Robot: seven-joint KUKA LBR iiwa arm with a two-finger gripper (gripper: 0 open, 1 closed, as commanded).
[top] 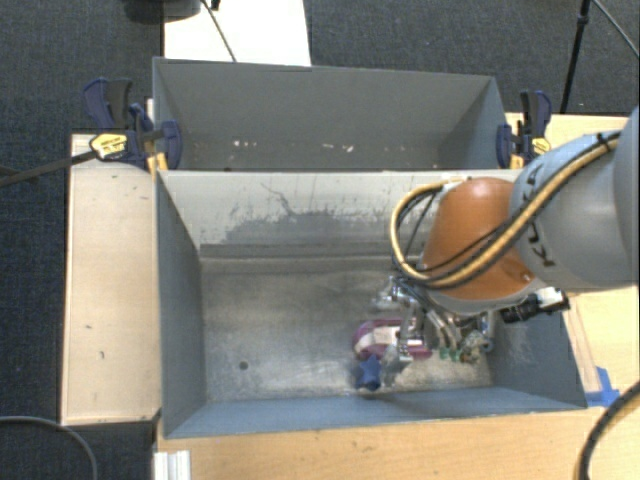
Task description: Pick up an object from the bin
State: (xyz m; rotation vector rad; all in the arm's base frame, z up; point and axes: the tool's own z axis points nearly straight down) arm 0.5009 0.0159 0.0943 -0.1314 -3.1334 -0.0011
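Hangs down low in the front right of the grey metal bin (260,328) with the shiny two-finger gripper (406,344), right beside a small purple-and-white lump (374,336) and a little dark blue piece (368,373) near the front wall — open or shut, cannot tell.

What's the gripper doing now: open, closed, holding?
Gripper: cannot be told; it is low beside a small purple-and-white piece and a small blue piece by the grey metal bin's front wall.

We see a small heap toward the right of the bin's floor (270,348): a pink-and-white piece (374,337), a dark blue piece (367,374) just below it, and small green-and-red bits (462,350) to their right.
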